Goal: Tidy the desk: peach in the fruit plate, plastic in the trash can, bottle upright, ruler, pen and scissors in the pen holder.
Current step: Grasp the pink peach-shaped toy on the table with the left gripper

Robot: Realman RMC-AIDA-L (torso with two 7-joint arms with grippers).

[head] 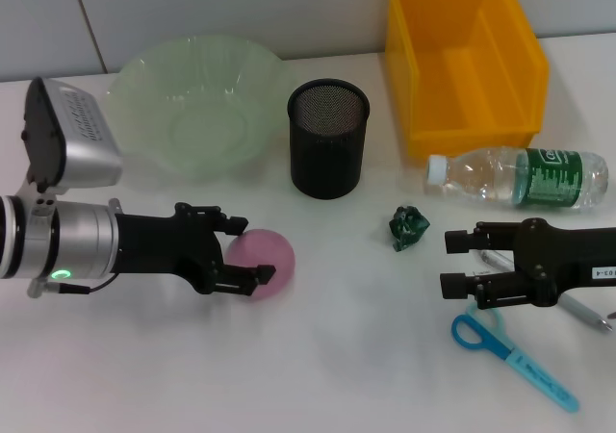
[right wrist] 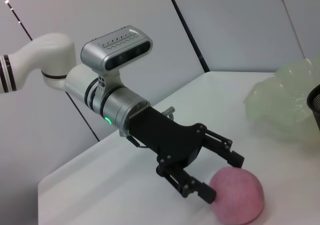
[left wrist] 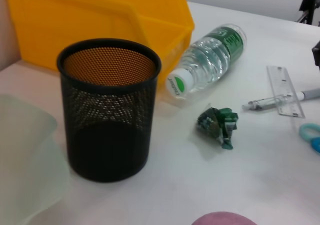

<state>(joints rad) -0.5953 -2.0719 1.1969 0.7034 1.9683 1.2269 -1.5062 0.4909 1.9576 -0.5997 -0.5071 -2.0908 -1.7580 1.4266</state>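
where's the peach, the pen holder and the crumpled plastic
peach (head: 265, 256), head view, on its pink top
pen holder (head: 328, 142), head view, on its mesh wall
crumpled plastic (left wrist: 218, 125), left wrist view, on its green middle

White desk (head: 318, 356), grey wall (head: 241, 10)

Left gripper (head: 248, 252) low, fingers spread, right gripper (head: 454, 263) raised, fingers spread
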